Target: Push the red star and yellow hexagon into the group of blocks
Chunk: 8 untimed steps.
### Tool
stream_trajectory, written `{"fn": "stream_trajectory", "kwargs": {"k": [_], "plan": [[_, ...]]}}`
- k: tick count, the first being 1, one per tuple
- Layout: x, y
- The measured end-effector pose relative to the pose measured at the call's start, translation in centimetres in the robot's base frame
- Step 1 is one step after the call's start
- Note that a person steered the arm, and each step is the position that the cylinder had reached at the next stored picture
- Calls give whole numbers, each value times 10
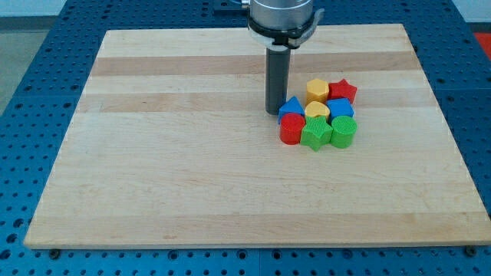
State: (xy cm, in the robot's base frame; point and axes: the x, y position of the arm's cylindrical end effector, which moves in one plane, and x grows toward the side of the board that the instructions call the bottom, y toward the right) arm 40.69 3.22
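Observation:
The red star (343, 91) sits at the top right of a tight cluster of blocks, touching the yellow hexagon (317, 90) on its left. Below them lie a blue triangular block (291, 106), a yellow heart-like block (317, 110) and a blue block (340, 108). The bottom row holds a red block (291, 129), a green star-like block (315, 135) and a green round block (343, 131). My tip (274, 112) stands just left of the blue triangular block, at the cluster's left edge.
The wooden board (192, 169) lies on a blue perforated table (38, 46). The arm's grey flange (281, 19) hangs above the board's top edge.

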Motion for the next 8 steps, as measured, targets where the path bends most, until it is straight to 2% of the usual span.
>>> {"fn": "stream_trajectory", "kwargs": {"k": [2, 3, 4, 5, 6, 8], "plan": [[-1, -25], [-38, -23], [-83, 16], [-95, 79], [-87, 135], [-50, 142]]}}
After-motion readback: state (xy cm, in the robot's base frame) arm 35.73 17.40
